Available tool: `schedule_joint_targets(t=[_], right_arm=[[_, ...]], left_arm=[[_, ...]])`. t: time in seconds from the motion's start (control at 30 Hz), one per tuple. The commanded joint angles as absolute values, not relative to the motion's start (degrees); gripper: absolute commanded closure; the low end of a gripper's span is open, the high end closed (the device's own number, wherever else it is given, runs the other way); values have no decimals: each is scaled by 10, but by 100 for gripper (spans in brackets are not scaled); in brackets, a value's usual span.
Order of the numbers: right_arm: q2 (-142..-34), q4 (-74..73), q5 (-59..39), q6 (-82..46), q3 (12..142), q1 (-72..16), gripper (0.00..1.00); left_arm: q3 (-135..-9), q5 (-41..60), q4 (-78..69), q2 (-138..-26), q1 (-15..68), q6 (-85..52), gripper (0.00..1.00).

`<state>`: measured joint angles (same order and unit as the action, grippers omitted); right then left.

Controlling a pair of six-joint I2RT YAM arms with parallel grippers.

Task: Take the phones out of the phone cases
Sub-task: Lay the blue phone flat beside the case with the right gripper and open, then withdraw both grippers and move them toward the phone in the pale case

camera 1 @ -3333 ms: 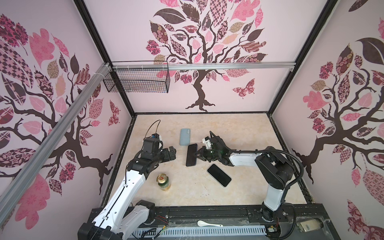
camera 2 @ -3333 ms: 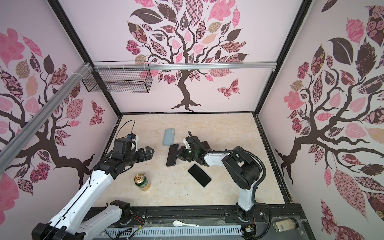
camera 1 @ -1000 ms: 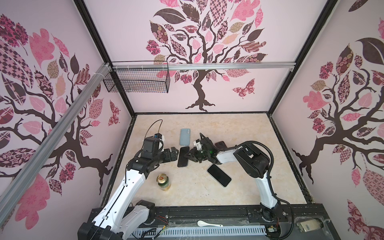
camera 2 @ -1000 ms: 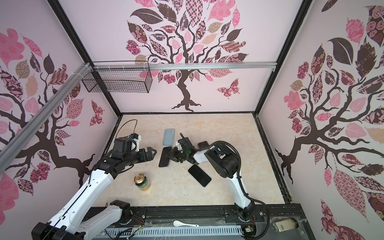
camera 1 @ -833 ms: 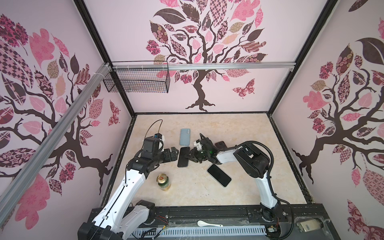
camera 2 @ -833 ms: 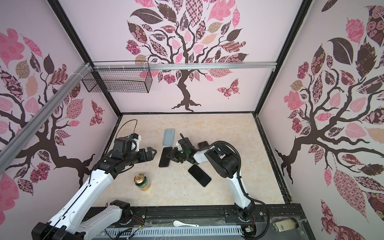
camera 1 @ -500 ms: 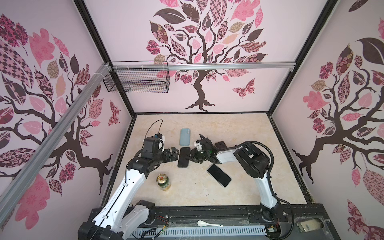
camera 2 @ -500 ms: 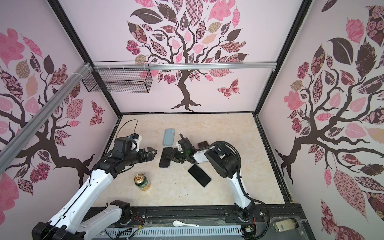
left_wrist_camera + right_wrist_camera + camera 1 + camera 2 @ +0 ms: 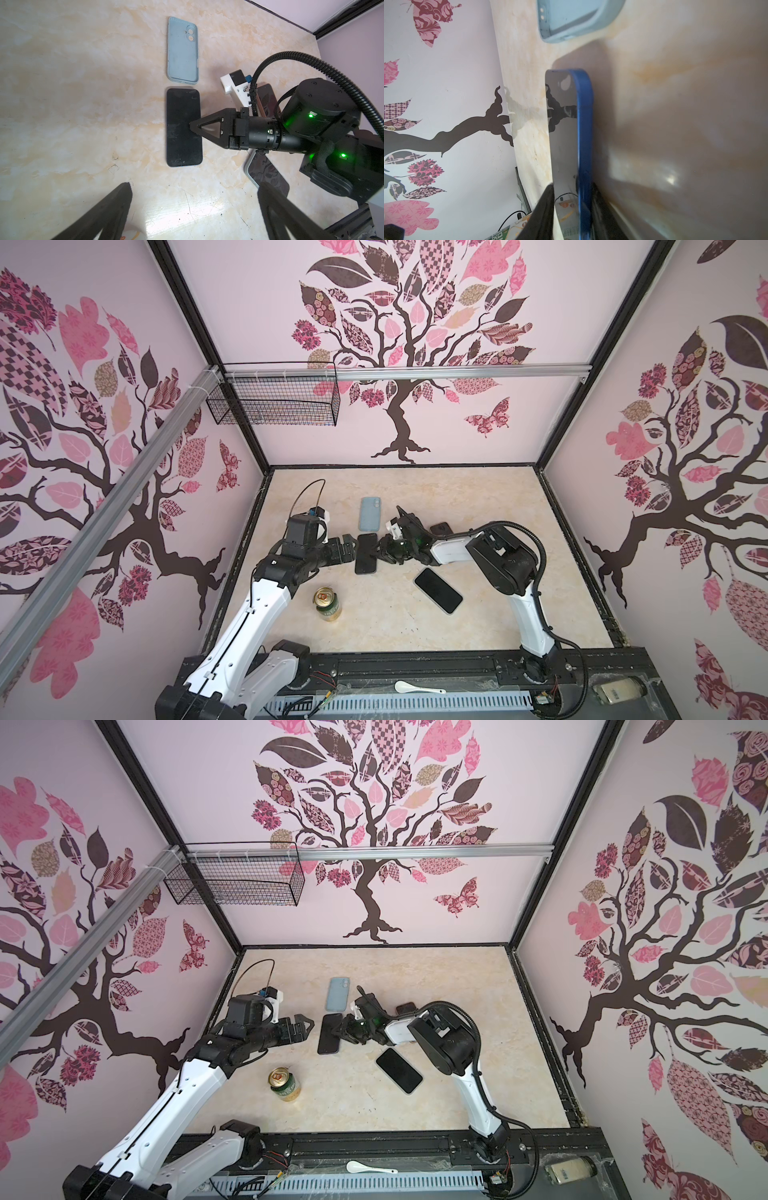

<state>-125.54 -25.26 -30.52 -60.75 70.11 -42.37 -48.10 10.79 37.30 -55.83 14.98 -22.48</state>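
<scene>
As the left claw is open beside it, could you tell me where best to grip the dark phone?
Probably the free long edge, approached from the left arm's side by the left claw: the phone is thin and roughly level, and the right claw is opening around the opposite long edge.

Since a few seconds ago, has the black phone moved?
Yes. In a top view the phone moved left, and now lines up with the blue case.

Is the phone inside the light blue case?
No, the light blue case lies empty, inside up, with the phone outside it between the right gripper's opening fingers.
</scene>
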Motion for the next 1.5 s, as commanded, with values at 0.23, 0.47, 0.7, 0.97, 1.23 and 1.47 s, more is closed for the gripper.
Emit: schedule_joint_targets(t=[0.23, 0.47, 0.7, 0.97, 1.23, 1.47], right_arm=[[-1228, -174, -235, -568, 668, -428, 41], [-1150, -151, -187, -526, 606, -414, 39], [-977, -89, -144, -414, 513, -397, 38], [-799, 149, -33, -301, 443, -396, 23], [-744, 233, -18, -253, 411, -384, 20], [-783, 232, -47, -225, 412, -384, 20]], left_arm=[[-477, 90, 366, -560, 177, -205, 2], [-467, 38, 341, -569, 227, -245, 2], [-404, 50, 239, -548, 273, -310, 2], [-356, -68, 138, -576, 466, -392, 2], [-348, -116, 30, -684, 562, -464, 2], [-361, -108, 24, -723, 563, -473, 2]])
